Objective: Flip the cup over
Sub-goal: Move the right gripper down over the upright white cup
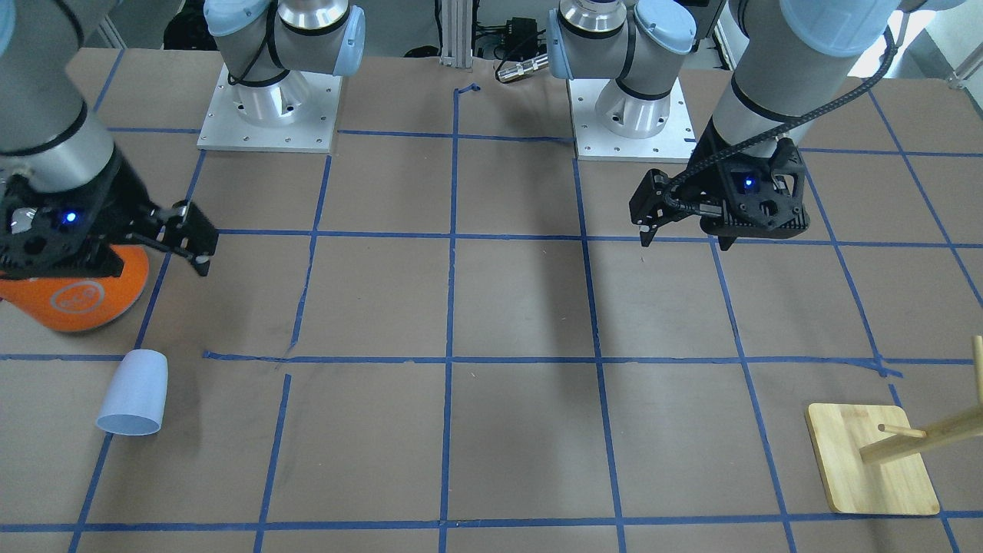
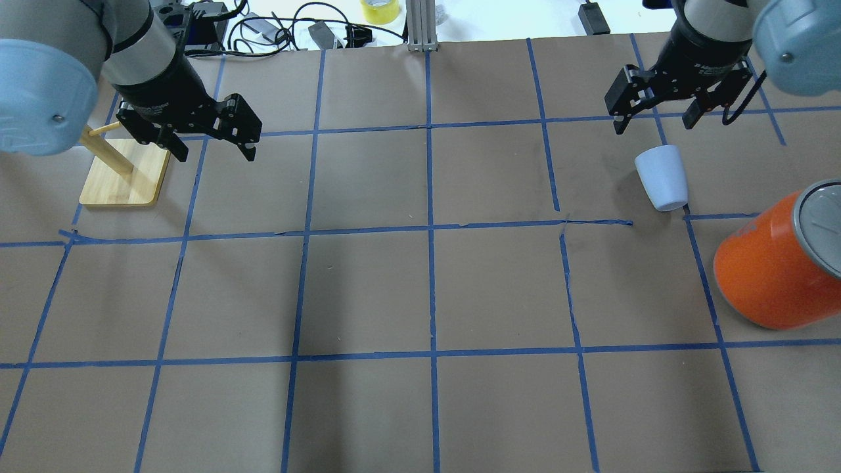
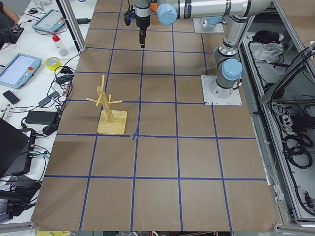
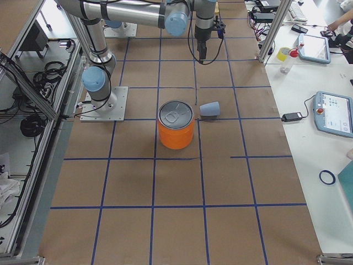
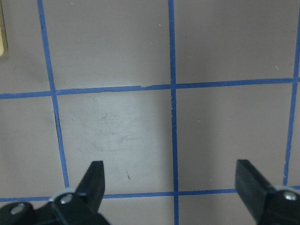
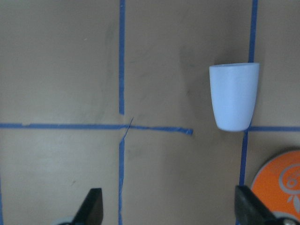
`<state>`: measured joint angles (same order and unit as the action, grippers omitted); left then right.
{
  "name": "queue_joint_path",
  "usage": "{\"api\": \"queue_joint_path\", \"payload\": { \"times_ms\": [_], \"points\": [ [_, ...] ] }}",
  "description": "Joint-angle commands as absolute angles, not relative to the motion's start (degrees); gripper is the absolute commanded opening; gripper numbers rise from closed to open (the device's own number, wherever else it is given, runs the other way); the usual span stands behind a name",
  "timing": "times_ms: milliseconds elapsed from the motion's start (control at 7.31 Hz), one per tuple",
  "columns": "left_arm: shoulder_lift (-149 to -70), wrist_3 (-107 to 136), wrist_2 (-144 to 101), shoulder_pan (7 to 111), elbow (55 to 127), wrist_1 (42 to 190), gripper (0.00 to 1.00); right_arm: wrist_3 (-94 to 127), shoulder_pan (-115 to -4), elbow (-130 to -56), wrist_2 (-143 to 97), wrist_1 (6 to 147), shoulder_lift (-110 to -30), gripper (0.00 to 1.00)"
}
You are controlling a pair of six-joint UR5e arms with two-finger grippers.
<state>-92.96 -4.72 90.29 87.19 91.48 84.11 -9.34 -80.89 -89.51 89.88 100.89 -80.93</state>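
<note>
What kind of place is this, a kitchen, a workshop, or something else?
Most likely a robotics lab or test cell, not a home. Two robot arms are bolted to a paper-covered table gridded with blue tape, and teach pendants lie on the side bench.
</note>
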Motion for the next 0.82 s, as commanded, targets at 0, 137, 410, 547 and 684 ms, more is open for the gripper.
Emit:
{"api": "queue_joint_path", "payload": {
  "times_ms": [0,137,410,547,684],
  "points": [
    [-93.0,-4.7,90.3,87.2,91.5,84.0,1.00,-13.2,-75.2,-89.5,89.5,108.3,-73.0,1.00],
    [-93.0,-4.7,90.3,87.2,91.5,84.1,1.00,-14.1,-74.3,-90.0,89.4,111.8,-70.5,1.00],
    [-93.0,-4.7,90.3,87.2,91.5,84.1,1.00,-16.6,-73.0,-90.4,89.4,116.8,-65.3,1.00],
    [-93.0,-4.7,90.3,87.2,91.5,84.1,1.00,-20.4,-72.7,-90.5,89.7,121.1,-62.3,1.00],
    [-93.0,-4.7,90.3,87.2,91.5,84.1,1.00,-24.0,-71.2,-90.7,89.3,121.2,-61.1,1.00]
  ]
}}
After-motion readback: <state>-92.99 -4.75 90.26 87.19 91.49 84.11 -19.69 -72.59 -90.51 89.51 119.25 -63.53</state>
